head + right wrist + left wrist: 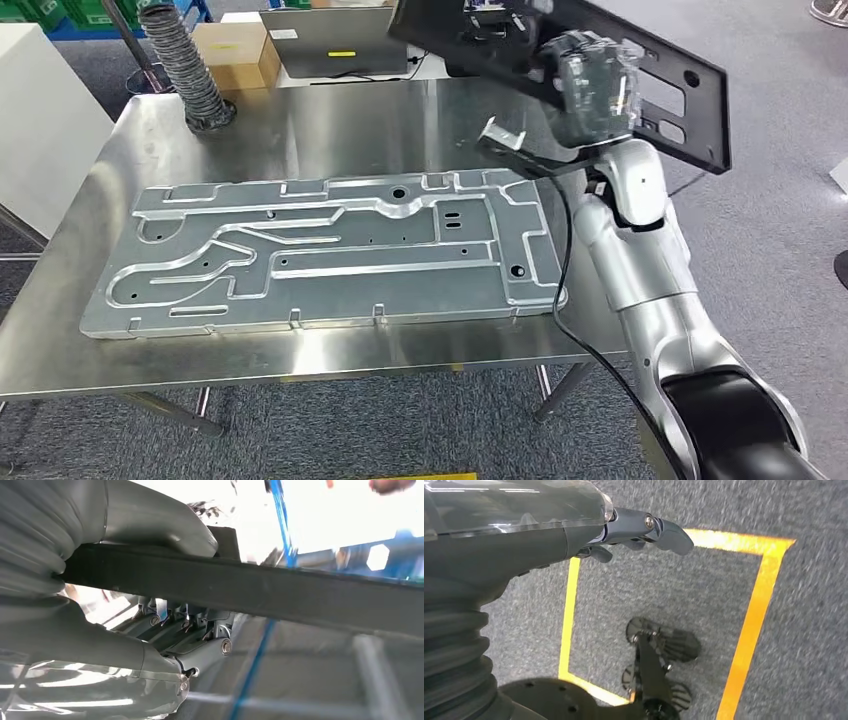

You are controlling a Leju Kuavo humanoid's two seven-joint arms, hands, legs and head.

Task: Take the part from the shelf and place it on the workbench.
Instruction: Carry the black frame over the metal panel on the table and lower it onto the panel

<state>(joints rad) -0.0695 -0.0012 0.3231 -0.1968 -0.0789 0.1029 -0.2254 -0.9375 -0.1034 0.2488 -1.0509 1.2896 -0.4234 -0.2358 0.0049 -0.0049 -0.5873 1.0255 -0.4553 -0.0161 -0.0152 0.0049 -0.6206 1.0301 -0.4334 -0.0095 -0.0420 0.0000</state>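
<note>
Head view has my right hand [590,85] raised above the far right corner of the steel tabletop [330,130], holding a flat black part [680,95] with cut-out slots; the part hangs in the air, tilted, its long end reaching out past the tabletop's right edge. On the tabletop lies a large grey metal panel [320,255] with raised ribs and holes, flat and well apart from the black part. At the far left corner stands a ribbed grey hose [185,65], with a cardboard box [235,50] and a laptop [335,40] behind it. From the right wrist, my thumb [165,527] presses one face of the black part [280,587] and my fingers [175,625] curl against the other, pinching it. My left hand [624,530] hangs over grey carpet marked with yellow tape [754,615], fingers extended and holding nothing.
</note>
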